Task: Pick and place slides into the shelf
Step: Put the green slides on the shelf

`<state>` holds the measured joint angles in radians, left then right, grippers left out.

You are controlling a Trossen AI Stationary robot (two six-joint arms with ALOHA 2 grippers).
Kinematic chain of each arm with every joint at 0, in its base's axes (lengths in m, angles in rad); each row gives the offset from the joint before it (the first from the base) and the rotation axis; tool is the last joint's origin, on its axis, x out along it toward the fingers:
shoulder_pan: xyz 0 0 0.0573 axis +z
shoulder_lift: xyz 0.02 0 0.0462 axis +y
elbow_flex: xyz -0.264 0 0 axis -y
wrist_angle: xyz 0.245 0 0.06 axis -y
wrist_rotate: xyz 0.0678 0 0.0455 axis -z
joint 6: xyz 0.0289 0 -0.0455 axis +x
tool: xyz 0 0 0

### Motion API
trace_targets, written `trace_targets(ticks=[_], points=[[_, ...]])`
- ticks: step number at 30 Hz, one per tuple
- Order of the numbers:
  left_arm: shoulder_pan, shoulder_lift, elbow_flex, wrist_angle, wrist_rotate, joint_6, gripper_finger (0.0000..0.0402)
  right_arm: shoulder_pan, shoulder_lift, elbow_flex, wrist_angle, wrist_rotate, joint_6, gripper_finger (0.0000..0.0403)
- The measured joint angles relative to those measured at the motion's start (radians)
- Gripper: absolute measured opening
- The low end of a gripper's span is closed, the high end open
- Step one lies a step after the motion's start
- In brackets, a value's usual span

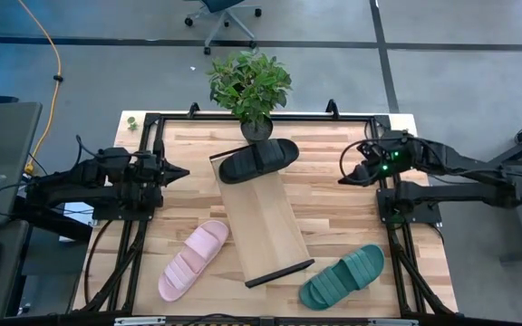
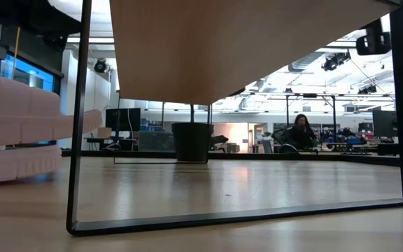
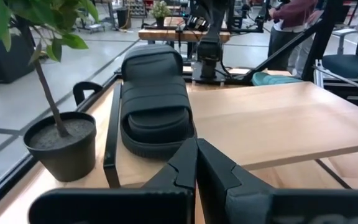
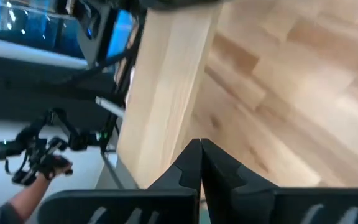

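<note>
Both grippers were seen with fingers pressed together and holding nothing: the left gripper (image 1: 181,171) hung over the table's left side, just short of the shelf (image 1: 263,222), and the right gripper (image 1: 343,178) waited over the right side, about level with the left one. The black slide (image 1: 258,159) was found already lying across the far end of the shelf, close to the potted plant (image 1: 250,83). The pink slide (image 1: 193,259) lay on the tabletop (image 1: 333,217) just beside the shelf's left edge, and the green slide (image 1: 342,276) lay on the tabletop near the shelf's near right corner, so two placements were judged to be left. For the pink slide, the left fingers would need to be opened wide before descent and closed across the ribbed strap, where the rubber should give a firm hold. Enough lift should be allowed for the sole to clear the plank's edge, and the slide should be set down apart from the black one, with room left for the green.
</note>
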<state>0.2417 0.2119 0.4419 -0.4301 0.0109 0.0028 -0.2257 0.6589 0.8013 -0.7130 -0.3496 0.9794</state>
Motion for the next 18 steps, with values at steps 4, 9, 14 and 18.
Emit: trace_targets(ticks=[4, 9, 14, 18], points=[[0.000, 0.000, 0.000, 0.000, 0.000, 0.000, 0.0000, 0.081, 0.000, 0.000, -0.025, -0.008, 0.067, 0.0000], [0.000, 0.000, 0.000, 0.000, 0.000, 0.000, 0.0000, 0.195, 0.000, 0.000, -0.028, -0.013, 0.137, 0.0000], [0.000, 0.000, 0.000, 0.000, 0.000, 0.000, 0.0000, 0.293, 0.000, 0.000, -0.049, 0.005, 0.180, 0.0000], [0.000, 0.000, 0.000, -0.009, 0.006, 0.000, 0.0000, 0.364, -0.023, 0.000, -0.082, 0.073, 0.219, 0.0000]])
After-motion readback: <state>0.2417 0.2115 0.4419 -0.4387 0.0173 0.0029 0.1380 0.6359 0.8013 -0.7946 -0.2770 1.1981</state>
